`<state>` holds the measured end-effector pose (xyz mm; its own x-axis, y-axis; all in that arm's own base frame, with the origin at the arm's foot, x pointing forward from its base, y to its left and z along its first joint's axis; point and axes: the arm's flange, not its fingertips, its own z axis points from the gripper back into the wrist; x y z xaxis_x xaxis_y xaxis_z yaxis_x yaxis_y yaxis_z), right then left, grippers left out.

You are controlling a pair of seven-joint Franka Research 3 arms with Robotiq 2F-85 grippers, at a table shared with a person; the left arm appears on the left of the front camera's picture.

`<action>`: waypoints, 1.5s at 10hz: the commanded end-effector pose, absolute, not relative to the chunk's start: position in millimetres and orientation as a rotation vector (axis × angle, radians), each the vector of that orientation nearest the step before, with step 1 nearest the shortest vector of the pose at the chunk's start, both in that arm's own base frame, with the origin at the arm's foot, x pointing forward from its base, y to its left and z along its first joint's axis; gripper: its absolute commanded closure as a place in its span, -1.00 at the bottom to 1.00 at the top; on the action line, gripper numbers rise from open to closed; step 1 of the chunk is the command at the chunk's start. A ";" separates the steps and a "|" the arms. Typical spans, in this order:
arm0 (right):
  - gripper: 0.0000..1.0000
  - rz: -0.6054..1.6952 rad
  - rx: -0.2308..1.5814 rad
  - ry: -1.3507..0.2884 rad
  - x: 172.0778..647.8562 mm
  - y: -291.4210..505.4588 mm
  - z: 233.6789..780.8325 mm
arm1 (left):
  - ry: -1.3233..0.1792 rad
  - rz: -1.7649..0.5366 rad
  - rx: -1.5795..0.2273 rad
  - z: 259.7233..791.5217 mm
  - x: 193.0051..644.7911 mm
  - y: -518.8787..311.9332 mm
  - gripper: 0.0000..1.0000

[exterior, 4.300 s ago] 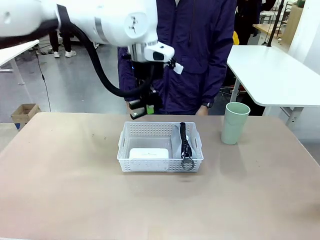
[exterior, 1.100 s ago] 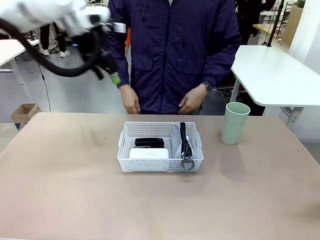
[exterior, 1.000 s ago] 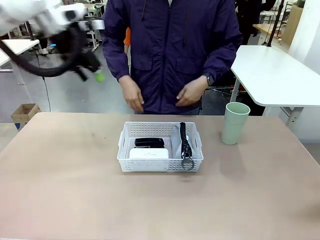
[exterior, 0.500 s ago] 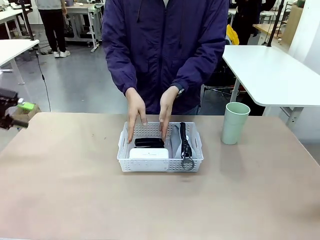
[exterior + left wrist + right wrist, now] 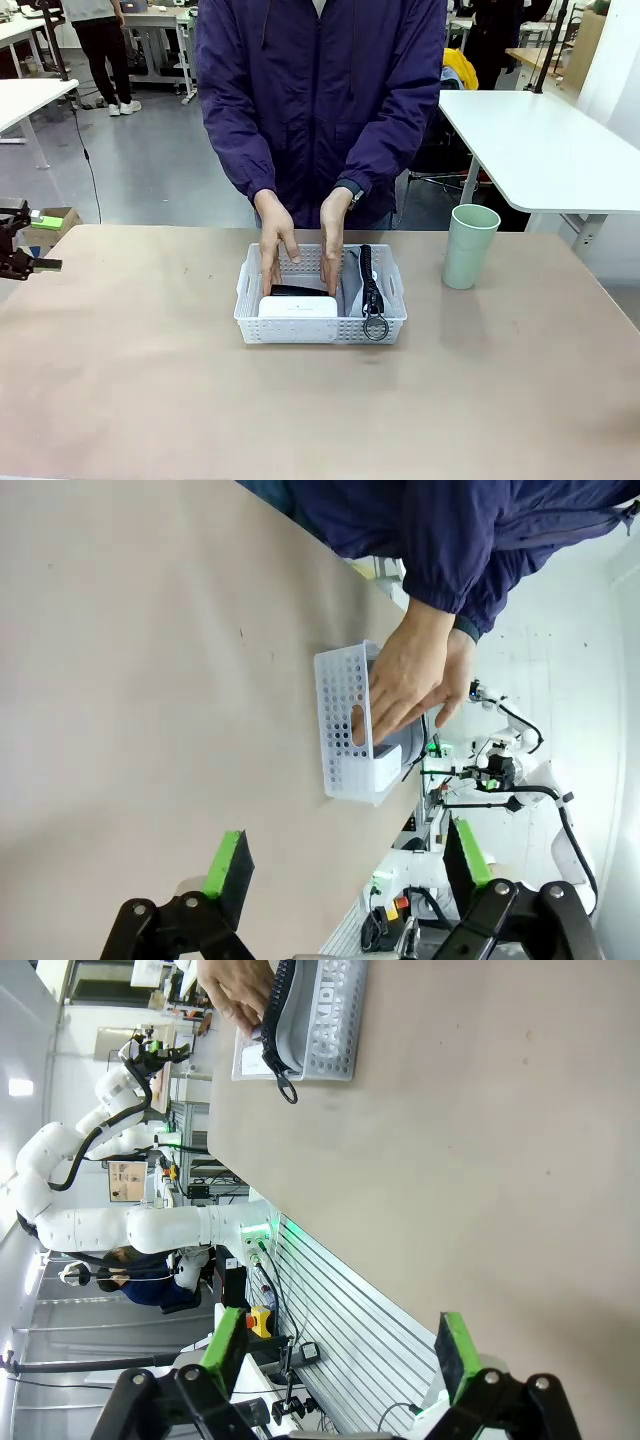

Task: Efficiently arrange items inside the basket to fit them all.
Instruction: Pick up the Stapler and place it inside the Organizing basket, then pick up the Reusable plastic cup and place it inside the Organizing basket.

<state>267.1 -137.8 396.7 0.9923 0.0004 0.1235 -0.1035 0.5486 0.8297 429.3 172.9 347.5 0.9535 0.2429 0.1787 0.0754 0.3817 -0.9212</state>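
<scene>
Hands crowd the basket; left claw and right claw gape empty (well clear); reaching in risks hitting them.

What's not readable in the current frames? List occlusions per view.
stapler: front view, mostly under the person's hands; a dark sliver shows.
white box: front view, lower part behind the basket wall.
basket interior: left wrist view, a hand and the lattice wall cover it.
cup inside: front view, its own wall hides it.
basket's far end: right wrist view, cut off by the top edge.
</scene>
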 end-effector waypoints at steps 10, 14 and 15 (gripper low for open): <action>-1.00 0.066 0.988 -0.112 264.9 -139.3 399.5 | -0.334 0.121 -1.156 353.3 418.7 176.9 -1.00; -1.00 0.277 0.724 -0.199 304.1 -126.3 402.5 | -0.334 0.121 -1.156 353.3 418.7 176.9 -1.00; -1.00 0.428 0.509 -0.320 328.8 -117.5 400.6 | -0.334 0.121 -1.156 353.3 418.7 176.9 -1.00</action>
